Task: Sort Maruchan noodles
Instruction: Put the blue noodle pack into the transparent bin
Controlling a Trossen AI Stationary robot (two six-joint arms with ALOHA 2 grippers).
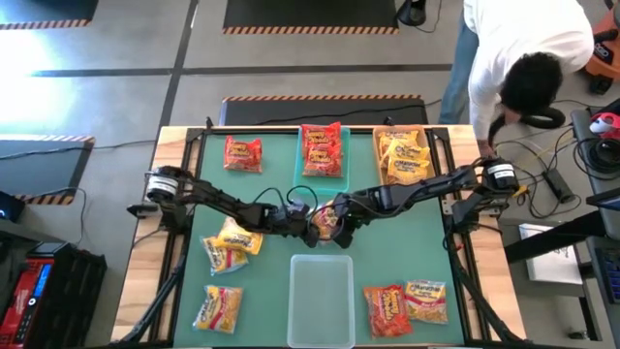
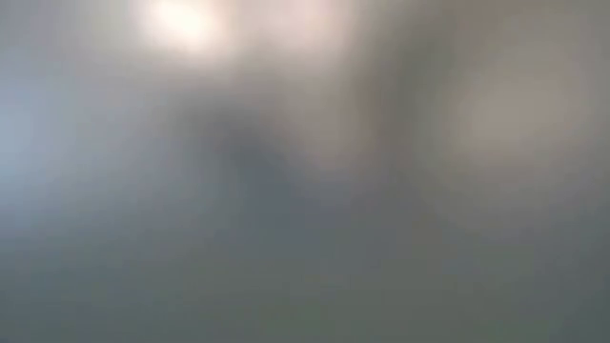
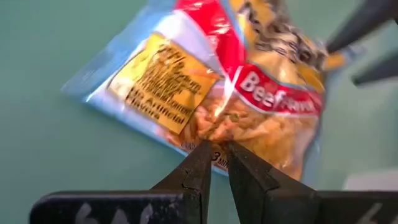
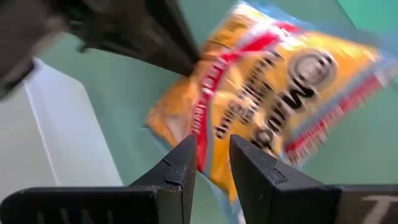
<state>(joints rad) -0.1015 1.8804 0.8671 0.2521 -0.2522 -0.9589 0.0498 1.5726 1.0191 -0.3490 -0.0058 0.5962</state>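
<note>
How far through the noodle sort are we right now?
Partly done. Red packets sit in the teal bin and yellow ones in the tan bin. Both tools, left tool and right tool, pinch one beef packet mid-table. Six loose packets remain on the mat; the clear bin looks empty.

Packet (image 1: 329, 219) behind clear bin (image 1: 322, 315) (mid-table)

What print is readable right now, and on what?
"Beef", with a blurred word after it: red band on the noodle packet both grippers meet at.
That packet's yellow panel, and its logo in the right wrist view: only partly readable.
Print on the other packets: too small.
</note>
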